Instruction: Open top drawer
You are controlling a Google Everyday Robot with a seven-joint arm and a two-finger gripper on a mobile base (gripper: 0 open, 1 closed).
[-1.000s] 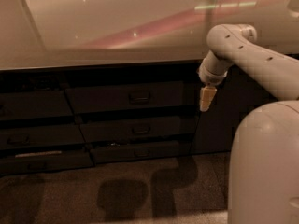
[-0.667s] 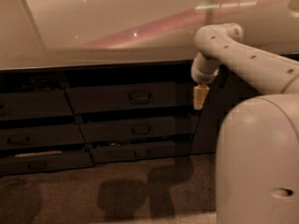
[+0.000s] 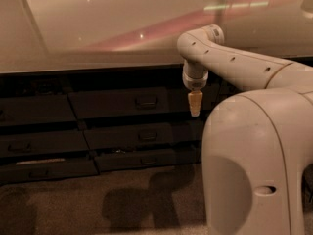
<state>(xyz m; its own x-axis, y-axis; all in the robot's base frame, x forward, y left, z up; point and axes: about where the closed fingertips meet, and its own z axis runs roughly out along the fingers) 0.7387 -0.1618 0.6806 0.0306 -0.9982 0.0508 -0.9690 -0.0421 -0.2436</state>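
Camera view: a bank of dark drawers under a pale tabletop [image 3: 98, 28]; every place below is given against the top drawer.
Left stack: a second column of drawer fronts [image 3: 34, 109] stands left of the top drawer, all flush, and is not the target.
Top drawer: the top drawer [image 3: 107, 104] sits directly under the tabletop edge, flush with its neighbours, so I judge it not yet opened.
Handle: a small dark loop handle [image 3: 146, 102] near the middle of the top drawer's front, the one part made for pulling.
Lower drawers: the slimmer lower drawers [image 3: 142, 136] are stacked beneath the top drawer, with similar loops.
Pincer: the pincer [image 3: 194, 103] hangs pointing down at the top drawer's right end, level with the handle but apart from it. I cannot tell whether it is wide or narrow. That height likely suits a leftward slide to the loop.
Arm: the arm [image 3: 234, 65] reaches in from the right, above the top drawer, bent so the wrist drops straight.
Robot body: the robot body [image 3: 254, 165] stands right of and below the top drawer, hiding the cabinet there.
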